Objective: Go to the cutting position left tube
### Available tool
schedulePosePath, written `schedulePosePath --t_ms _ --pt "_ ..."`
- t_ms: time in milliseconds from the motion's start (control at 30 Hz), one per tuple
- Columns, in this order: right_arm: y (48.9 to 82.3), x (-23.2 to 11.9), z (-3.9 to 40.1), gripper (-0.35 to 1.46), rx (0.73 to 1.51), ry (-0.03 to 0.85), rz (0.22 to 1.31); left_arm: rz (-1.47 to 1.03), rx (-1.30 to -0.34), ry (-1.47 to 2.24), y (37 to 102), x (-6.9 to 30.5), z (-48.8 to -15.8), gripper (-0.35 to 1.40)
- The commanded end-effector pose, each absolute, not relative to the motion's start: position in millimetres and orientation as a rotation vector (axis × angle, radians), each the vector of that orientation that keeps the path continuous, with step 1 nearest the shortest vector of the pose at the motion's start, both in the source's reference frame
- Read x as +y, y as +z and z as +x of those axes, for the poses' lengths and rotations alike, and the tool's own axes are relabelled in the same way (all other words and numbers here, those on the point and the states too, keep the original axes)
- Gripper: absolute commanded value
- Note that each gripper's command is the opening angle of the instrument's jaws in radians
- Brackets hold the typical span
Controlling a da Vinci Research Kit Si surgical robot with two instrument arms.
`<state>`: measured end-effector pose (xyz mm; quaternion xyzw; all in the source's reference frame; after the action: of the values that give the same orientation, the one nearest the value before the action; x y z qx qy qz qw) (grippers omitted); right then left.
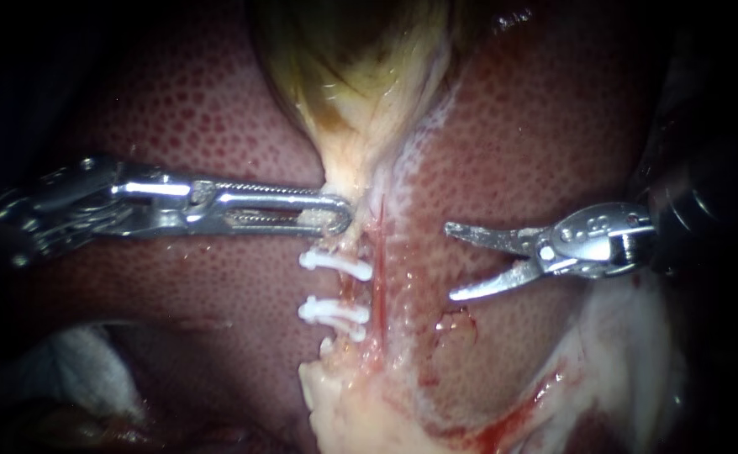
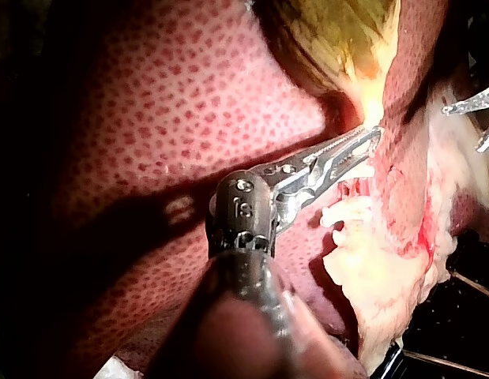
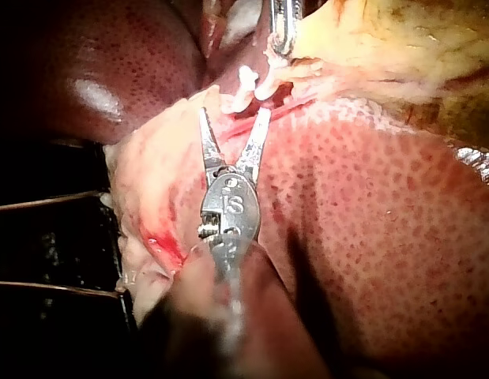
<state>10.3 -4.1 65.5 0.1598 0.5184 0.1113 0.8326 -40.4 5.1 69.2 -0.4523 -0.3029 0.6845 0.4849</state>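
- The right instrument [image 1: 450, 261] has its two blades spread wide with nothing between them. Their tips hover over bare liver [image 1: 537, 126] and point toward the tubes.
- The left tube [image 1: 350, 287] is pale and runs down from the neck of the gallbladder [image 1: 361, 76] along the liver's middle. It carries an upper clip [image 1: 335, 263] and a lower clip [image 1: 333, 311].
- This tube lies ahead of the open blades, clear of them, with a thin red tube [image 1: 379, 269] between.
- The left instrument [image 1: 335, 214] has its jaws closed on the gallbladder's neck, just above the upper clip.
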Motion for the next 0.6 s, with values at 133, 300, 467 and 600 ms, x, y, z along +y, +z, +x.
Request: schedulePosePath --t_ms 133,300,467,600 --pt "65.5 -4.2 10.3 1.43 1.099 0.236 0.338 -1.102 -0.743 1.666 68.9 5.3 -40.0 -0.35" --pt "65.6 -4.3 10.3 1.43 1.102 0.233 0.342 -1.090 -0.732 1.650 65.9 7.6 -37.3 -0.35" --pt "65.6 -4.3 10.4 1.43 1.104 0.230 0.346 -1.115 -0.703 1.601 61.8 10.4 -33.3 -0.35" --pt "65.6 -4.3 10.4 1.43 1.106 0.229 0.348 -1.133 -0.692 1.584 59.8 11.0 -31.5 -0.35"
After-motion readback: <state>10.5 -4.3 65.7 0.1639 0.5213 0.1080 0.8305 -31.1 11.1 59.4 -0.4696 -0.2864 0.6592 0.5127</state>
